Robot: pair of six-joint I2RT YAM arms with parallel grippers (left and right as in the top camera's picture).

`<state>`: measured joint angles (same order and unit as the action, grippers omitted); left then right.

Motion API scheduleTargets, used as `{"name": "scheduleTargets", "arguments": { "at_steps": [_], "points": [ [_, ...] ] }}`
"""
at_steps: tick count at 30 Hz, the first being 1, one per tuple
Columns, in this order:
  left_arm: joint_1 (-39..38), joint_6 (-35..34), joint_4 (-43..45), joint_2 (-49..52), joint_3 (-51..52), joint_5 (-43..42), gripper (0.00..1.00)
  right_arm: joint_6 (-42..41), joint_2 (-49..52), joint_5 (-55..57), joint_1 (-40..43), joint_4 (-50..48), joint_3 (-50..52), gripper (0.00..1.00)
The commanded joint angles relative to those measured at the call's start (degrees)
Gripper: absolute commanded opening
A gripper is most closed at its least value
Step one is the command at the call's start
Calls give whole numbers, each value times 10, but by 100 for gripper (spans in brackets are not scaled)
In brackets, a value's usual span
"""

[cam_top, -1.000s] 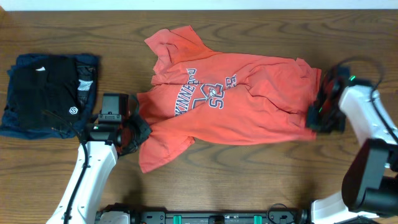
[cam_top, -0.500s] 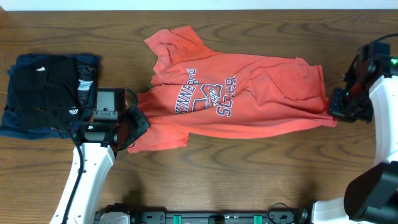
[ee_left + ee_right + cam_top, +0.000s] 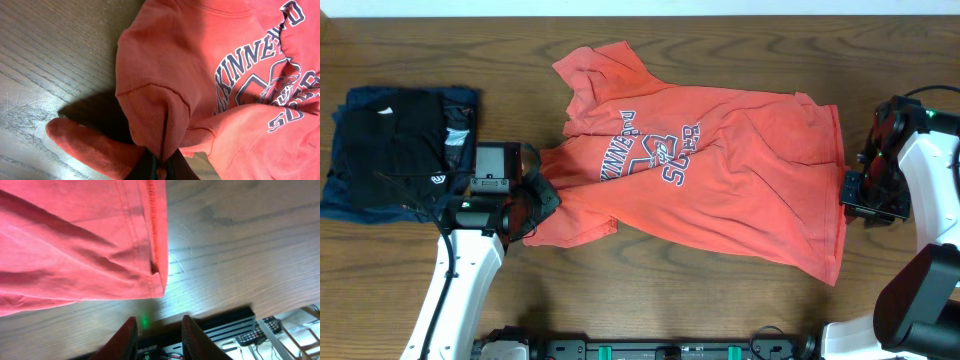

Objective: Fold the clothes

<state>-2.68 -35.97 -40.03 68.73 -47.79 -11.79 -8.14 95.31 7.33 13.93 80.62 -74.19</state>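
1. Stacked garments. A folded black garment (image 3: 395, 150) lies on a folded navy garment (image 3: 350, 200) on the bench (image 3: 720, 300). The stack lies left of the T-shirt (image 3: 720, 180), apart from it.

2. Left claw. The left claw (image 3: 527, 205) sits at the T-shirt's lower left corner. Its fingers are pressed together and pinch a gathered fold of the coral fabric. The left wrist view shows the ribbed cloth drawn into a ridge that runs down into the claw (image 3: 161, 170). A loose lobe of fabric lies on the wood beside it.

3. T-shirt. The T-shirt lies chest side up across the middle of the bench, wrinkled and only partly spread. The white-and-navy lettering (image 3: 650, 150) runs at a slant across its left-centre. One sleeve points toward the far edge of the bench. The hem side lies to the right, and its lower right corner reaches toward the near edge.

4. Right claw. The right claw (image 3: 855, 195) stands just beside the T-shirt's right hem. The right wrist view shows its fingers spread, with only a little bare wood and the bench's black frame between them (image 3: 159, 330). The stitched hem corner lies just beyond the fingertips, not gripped.
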Motion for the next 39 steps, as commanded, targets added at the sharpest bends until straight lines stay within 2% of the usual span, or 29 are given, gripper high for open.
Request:
{"name": "scheduleTargets", "arguments": {
  "at_steps": [1,6,15,18,20,22,26,34,39],
  "points": [
    [2,6,-1,-3,-9,9,6,-24,4,21,4,9,6,36],
    [2,6,-7,-3,-9,9,6,-88,4,21,4,-16,59,40],
    [2,6,-12,-3,-9,9,6,-195,4,-7,6,-165,213,43],
    [2,6,-13,-3,-9,9,6,-208,4,-7,14,-191,244,45],
    [2,6,-13,-3,-9,9,6,-207,4,-2,20,-207,259,74],
    [2,6,-13,-3,-9,9,6,-205,4,-3,25,-226,272,82],
    [2,6,-13,-3,-9,9,6,-205,4,-10,25,-260,301,80],
    [2,6,-13,-3,-9,9,6,-186,4,-68,25,-310,357,63],
    [2,6,-13,-3,-9,9,6,-188,4,-70,25,-330,383,60]
  ]
}}
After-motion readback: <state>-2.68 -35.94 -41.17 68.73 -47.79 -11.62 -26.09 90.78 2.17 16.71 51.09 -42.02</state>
